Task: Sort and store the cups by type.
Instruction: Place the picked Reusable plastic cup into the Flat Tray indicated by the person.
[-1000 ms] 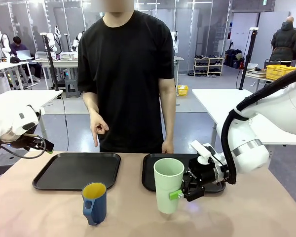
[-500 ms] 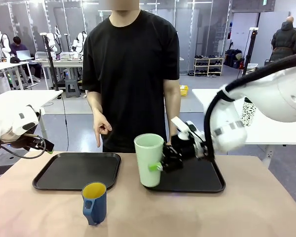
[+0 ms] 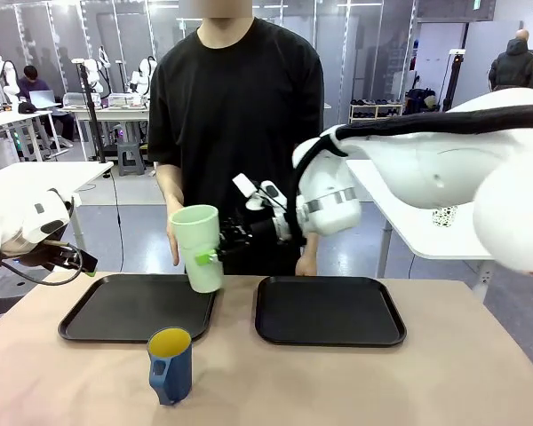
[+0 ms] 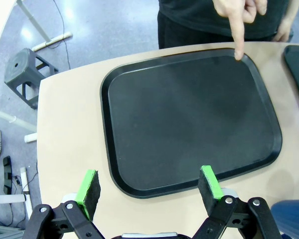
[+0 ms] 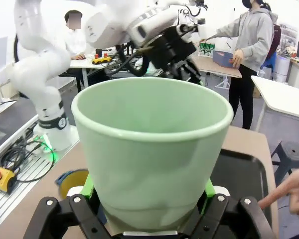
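Note:
My right gripper (image 3: 215,257) is shut on the pale mint-green tumbler (image 3: 198,246), carrying it tilted in the air above the far right edge of the left black tray (image 3: 107,311). Seen from the right wrist, the tumbler (image 5: 152,149) sits between the green pads (image 5: 208,188). The dark blue mug (image 3: 170,364) with its yellow inside stands on the table in front of that tray; a sliver of it (image 4: 292,219) shows at the left wrist view's corner. My left gripper (image 4: 150,188) hangs open over the tray's near edge (image 4: 154,186). The person's finger (image 4: 238,37) points at the tray's far corner.
A second black tray (image 3: 328,311) lies to the right of the first. The person stands at the far side with one hand (image 3: 302,264) at the table edge. A grey stool (image 4: 26,74) stands on the floor beside the table.
My right arm has swept left and upward with the tumbler, from in front of the right tray to above the left tray's right edge. The mug and left arm have stayed put.

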You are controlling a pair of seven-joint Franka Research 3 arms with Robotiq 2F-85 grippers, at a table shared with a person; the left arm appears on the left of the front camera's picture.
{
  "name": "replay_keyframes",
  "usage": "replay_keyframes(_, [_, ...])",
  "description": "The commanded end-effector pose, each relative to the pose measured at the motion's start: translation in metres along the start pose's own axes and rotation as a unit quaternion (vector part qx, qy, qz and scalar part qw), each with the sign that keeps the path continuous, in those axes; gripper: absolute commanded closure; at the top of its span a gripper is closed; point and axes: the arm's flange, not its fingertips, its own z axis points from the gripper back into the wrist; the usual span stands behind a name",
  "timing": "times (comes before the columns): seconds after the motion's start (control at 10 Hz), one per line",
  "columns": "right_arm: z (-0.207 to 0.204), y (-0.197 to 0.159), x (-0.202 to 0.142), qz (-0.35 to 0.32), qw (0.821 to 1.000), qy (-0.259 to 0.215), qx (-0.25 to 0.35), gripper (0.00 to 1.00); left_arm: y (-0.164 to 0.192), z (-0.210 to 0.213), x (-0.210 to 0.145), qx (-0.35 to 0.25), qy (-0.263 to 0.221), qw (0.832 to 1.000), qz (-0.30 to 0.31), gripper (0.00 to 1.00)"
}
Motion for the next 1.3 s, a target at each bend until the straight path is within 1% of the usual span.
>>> replay_keyframes(0.0, [-0.022,-0.042,0.004,-0.015,1.0,-0.007,0.002,0.14,0.002,0.0,0.0,0.0,-0.001,1.0,0.002,0.0])
replay_keyframes(0.1, [-0.037,-0.057,0.003,-0.009,1.0,-0.027,-0.003,0.14,0.002,0.0,0.0,0.0,-0.001,1.0,0.002,0.0])
replay_keyframes(0.3, [-0.063,-0.073,-0.014,-0.011,0.999,-0.044,-0.026,0.14,0.002,0.0,0.0,0.0,-0.001,1.0,0.002,0.0])
replay_keyframes(0.5, [-0.077,-0.077,-0.036,0.001,0.997,-0.062,-0.056,0.14,0.002,0.0,0.0,0.0,-0.001,1.0,0.002,0.0])
replay_keyframes(0.6, [-0.081,-0.08,-0.048,0.018,0.994,-0.085,-0.073,0.14,0.002,0.0,0.0,0.0,-0.001,1.0,0.002,0.0])
replay_keyframes(0.7, [-0.086,-0.082,-0.057,0.017,0.993,-0.095,-0.074,0.14,0.002,0.0,0.0,0.0,-0.001,1.0,0.002,0.0])
replay_keyframes(0.9, [-0.096,-0.088,-0.075,0.014,0.99,-0.103,-0.094,0.14,0.002,0.0,0.0,0.0,-0.001,1.0,0.002,0.0])
replay_keyframes(1.2, [-0.105,-0.094,-0.107,0.02,0.992,-0.086,-0.094,0.14,0.002,0.0,0.0,0.0,-0.001,1.0,0.002,0.0])
